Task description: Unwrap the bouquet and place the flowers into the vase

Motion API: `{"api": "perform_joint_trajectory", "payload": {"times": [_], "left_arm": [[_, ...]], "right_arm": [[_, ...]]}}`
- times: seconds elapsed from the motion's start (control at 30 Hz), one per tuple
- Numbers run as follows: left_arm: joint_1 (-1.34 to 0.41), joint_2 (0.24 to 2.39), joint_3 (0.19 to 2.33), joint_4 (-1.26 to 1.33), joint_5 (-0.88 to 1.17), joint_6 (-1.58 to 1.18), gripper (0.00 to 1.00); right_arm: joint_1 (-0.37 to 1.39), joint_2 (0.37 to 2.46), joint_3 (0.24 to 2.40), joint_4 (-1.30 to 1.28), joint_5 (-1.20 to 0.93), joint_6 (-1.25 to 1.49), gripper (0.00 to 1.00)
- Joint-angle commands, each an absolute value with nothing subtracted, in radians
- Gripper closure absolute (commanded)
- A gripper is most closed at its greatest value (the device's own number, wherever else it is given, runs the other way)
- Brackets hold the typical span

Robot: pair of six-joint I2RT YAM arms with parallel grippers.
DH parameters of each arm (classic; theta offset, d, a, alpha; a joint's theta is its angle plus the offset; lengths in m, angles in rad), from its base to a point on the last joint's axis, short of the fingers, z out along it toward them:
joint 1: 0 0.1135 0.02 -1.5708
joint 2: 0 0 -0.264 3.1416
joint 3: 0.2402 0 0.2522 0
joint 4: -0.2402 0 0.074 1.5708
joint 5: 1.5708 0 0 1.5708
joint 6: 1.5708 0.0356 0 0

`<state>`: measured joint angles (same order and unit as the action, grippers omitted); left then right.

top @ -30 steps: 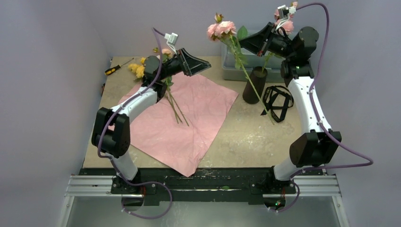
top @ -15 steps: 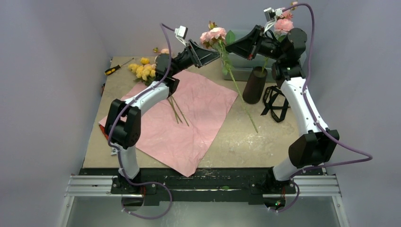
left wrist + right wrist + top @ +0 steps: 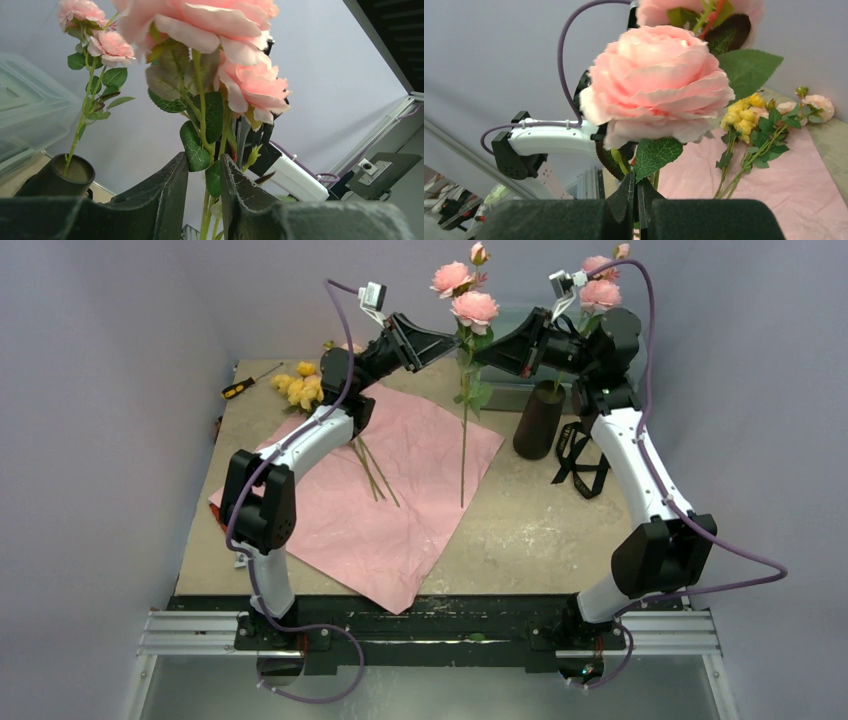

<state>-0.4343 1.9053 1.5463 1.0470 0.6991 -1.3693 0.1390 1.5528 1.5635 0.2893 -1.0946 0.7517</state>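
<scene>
Pink roses top one long green stem [image 3: 463, 440] that hangs upright in the air. The right gripper [image 3: 634, 197] pinches it just under the blooms, fingers pressed together. From the opposite side the left gripper [image 3: 205, 172] has its jaws narrowly parted around the same stem, with leaves brushing both fingers. A second rose stem [image 3: 598, 295] stands in the single dark vase [image 3: 538, 420]. Yellow flowers [image 3: 303, 390] lie on the one pink paper sheet [image 3: 400, 520]. One black ribbon [image 3: 580, 455] lies beside the vase.

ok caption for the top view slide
pink rose held upright by the right gripper, left gripper straddling its stem, dark vase alongside
</scene>
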Motion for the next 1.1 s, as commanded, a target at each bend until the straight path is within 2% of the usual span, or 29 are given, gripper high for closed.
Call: {"api": "perform_joint_trajectory", "payload": {"times": [0.0, 0.1, 0.13, 0.2, 0.23, 0.4, 0.5, 0.63, 0.7, 0.77, 0.83, 0.87, 0.93, 1.07], "left_arm": [[-0.434, 1.89, 1.598, 1.107, 0.696, -1.358, 0.74], [-0.434, 1.888, 1.598, 1.103, 0.709, -1.35, 0.78], [-0.436, 1.888, 1.598, 1.103, 0.714, -1.348, 0.76], [-0.44, 1.886, 1.599, 1.104, 0.723, -1.343, 0.61], [-0.442, 1.886, 1.599, 1.101, 0.725, -1.342, 0.59], [-0.446, 1.885, 1.595, 1.1, 0.731, -1.342, 0.58], [-0.448, 1.882, 1.594, 1.095, 0.733, -1.341, 0.71], [-0.443, 1.876, 1.601, 1.094, 0.739, -1.321, 1.0], [-0.435, 1.872, 1.61, 1.083, 0.75, -1.304, 1.0], [-0.427, 1.867, 1.615, 1.071, 0.762, -1.29, 1.0], [-0.425, 1.864, 1.615, 1.066, 0.771, -1.282, 1.0], [-0.425, 1.862, 1.613, 1.066, 0.775, -1.28, 1.0], [-0.426, 1.858, 1.605, 1.072, 0.777, -1.286, 1.0], [-0.431, 1.858, 1.608, 1.08, 0.781, -1.293, 1.0]], "right_arm": [[0.158, 1.495, 1.547, 0.296, -1.138, 0.755, 1.0], [0.163, 1.497, 1.542, 0.296, -1.144, 0.756, 1.0], [0.164, 1.498, 1.542, 0.296, -1.144, 0.756, 1.0], [0.164, 1.503, 1.546, 0.299, -1.146, 0.758, 1.0], [0.165, 1.505, 1.55, 0.3, -1.147, 0.761, 1.0], [0.168, 1.515, 1.559, 0.308, -1.158, 0.769, 1.0], [0.171, 1.518, 1.557, 0.31, -1.168, 0.77, 1.0], [0.171, 1.517, 1.561, 0.263, -1.183, 0.734, 0.99], [0.17, 1.518, 1.599, 0.129, -1.18, 0.629, 0.78], [0.17, 1.52, 1.652, -0.061, -1.15, 0.475, 0.5], [0.169, 1.519, 1.678, -0.188, -1.114, 0.373, 0.29], [0.169, 1.518, 1.68, -0.218, -1.097, 0.346, 0.23], [0.169, 1.518, 1.677, -0.242, -1.071, 0.32, 0.17], [0.174, 1.53, 1.673, -0.199, -1.047, 0.328, 0.19]]}}
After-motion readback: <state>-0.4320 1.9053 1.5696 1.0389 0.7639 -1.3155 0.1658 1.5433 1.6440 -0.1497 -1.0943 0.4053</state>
